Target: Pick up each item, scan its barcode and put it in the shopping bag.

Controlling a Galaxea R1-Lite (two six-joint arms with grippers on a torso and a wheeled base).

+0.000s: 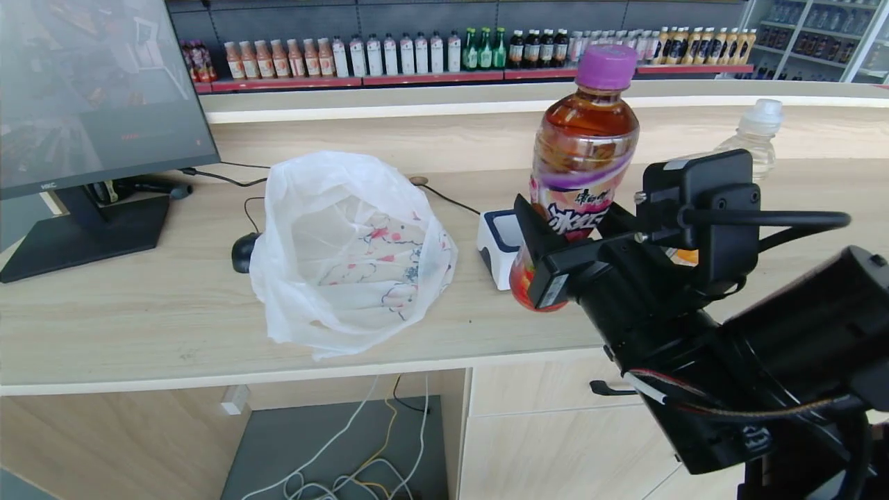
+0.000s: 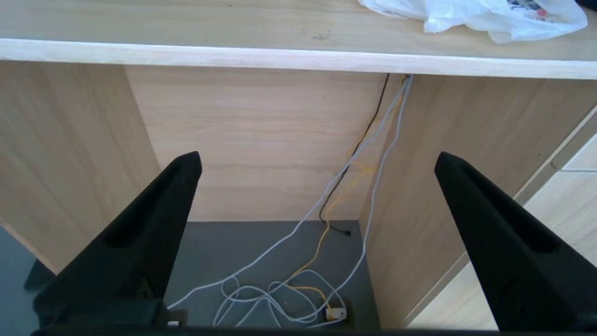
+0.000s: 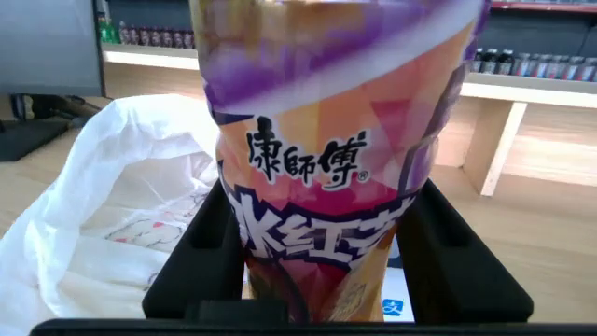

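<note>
Right gripper (image 1: 575,244): fingers clamped on the lower body of the bottle (image 1: 585,142), which stands upright, cap above them.
Scanner (image 1: 496,244): just beside those fingers.
Shopping bag (image 1: 347,243): mouth open, left of them.
Left gripper (image 2: 317,233): fingers spread wide, holding nothing.

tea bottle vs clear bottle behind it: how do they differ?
Cap: tea bottle purple, clear bottle whitish. Contents: tea bottle amber, clear bottle colourless. State: tea bottle held in the right gripper, clear bottle free behind it. Both capped, roughly upright.
</note>
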